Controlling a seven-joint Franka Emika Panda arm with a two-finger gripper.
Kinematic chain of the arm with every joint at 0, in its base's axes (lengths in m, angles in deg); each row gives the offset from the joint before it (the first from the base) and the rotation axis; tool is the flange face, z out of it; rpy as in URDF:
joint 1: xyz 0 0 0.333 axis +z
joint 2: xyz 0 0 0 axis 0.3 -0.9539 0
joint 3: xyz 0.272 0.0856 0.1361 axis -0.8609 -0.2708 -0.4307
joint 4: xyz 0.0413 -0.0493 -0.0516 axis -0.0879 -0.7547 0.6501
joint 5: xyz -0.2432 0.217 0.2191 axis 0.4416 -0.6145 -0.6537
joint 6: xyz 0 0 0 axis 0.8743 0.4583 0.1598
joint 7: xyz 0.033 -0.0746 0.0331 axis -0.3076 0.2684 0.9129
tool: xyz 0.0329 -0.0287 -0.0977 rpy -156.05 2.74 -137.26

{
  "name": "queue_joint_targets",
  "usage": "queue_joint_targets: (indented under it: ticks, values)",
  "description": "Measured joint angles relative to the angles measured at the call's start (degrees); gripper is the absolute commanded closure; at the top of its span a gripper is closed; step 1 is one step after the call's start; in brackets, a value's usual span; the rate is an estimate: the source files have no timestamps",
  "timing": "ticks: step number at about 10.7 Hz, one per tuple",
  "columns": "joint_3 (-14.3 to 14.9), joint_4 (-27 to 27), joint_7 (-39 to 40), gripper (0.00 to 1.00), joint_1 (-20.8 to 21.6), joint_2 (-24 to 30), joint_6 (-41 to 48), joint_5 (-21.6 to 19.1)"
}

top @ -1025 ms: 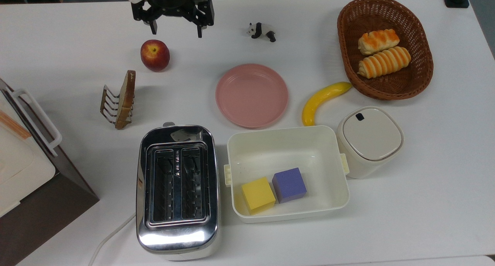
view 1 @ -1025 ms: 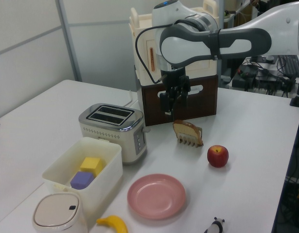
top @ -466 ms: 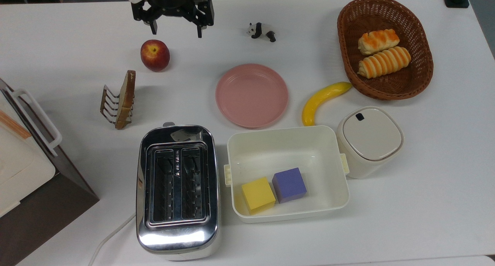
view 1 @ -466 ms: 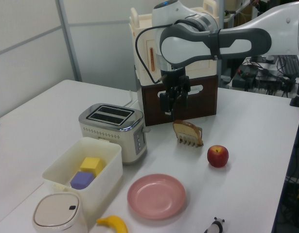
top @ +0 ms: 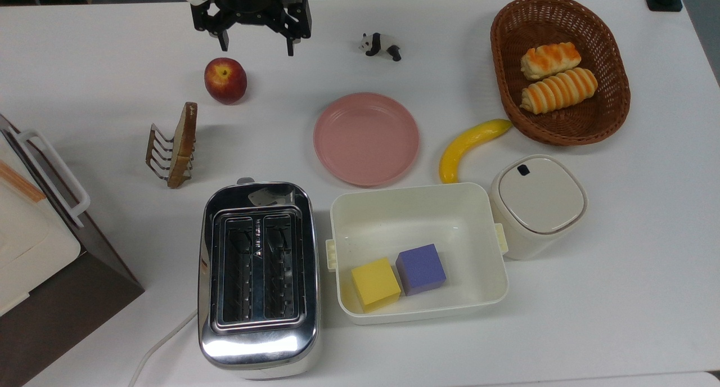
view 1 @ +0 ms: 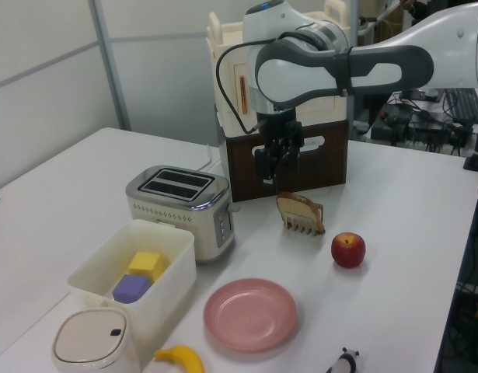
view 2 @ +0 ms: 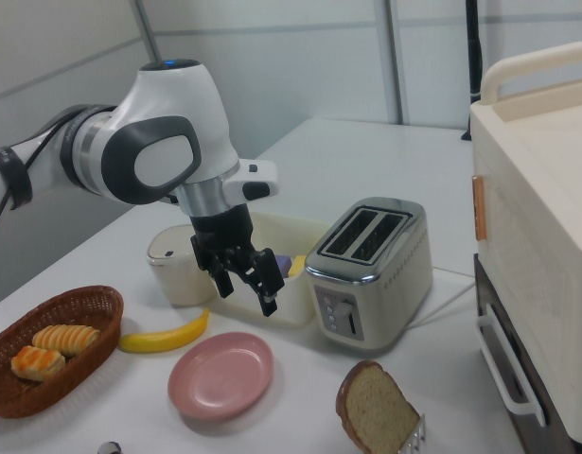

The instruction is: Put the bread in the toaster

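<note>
My gripper [top: 256, 41] hung above the tabletop [top: 112, 55] at the top view's upper edge, fingers spread apart, nothing betw. them. In the right view the gripper [view 2: 245, 288] showed the same: fingers wide, empty, well above the surface. In the left view the gripper [view 1: 274, 172] showed above the rack, but nearer the camera.

Bread [top: 184, 145]: standing on edge in a small wire rack [top: 160, 151], top view's left, approx. betw. the apple [top: 225, 80] and the toaster [top: 257, 283]. Not touched by gripper. Right view showed the bread [view 2: 379, 410] face-on, brown crust round a pale tan face, leaning in the rack at the bottom edge.

Toaster: chrome, two slots, both slots empty, near the top view's lower edge, white cord [top: 160, 342] trailing to its lower left. Just beside it to the top view's right, a white bin [top: 484, 246] holding a yellow cube [top: 375, 283] and a purple cube [top: 421, 269], touching each other.

Misc. on tabletop: pink plate [top: 366, 138], banana [top: 469, 146], wicker basket [top: 610, 117] w/ two striped rolls [top: 557, 76], lidded white container [top: 538, 204], panda figure [top: 380, 45].
</note>
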Motion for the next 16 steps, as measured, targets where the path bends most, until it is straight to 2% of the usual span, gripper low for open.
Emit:
queue_joint_targets:
  ticks: [5, 7, 12, 14, 16]
  values:
    - [0.03, -0.01, 0.0, 0.01, -0.02, -0.37, -0.26, 0.1]
    - [0.52, -0.07, -0.12, 0.01, -0.17, -1.95, -2.61, 2.11]
    - [4.58, -0.61, -0.16, 0.05, -2.0, -8.97, -12.47, 4.13]
    - [5.23, -1.0, -0.16, 0.07, -2.66, -10.73, -14.93, 5.23]
    - [5.27, -1.23, -0.16, 0.15, -3.0, -11.54, -15.42, 6.78]
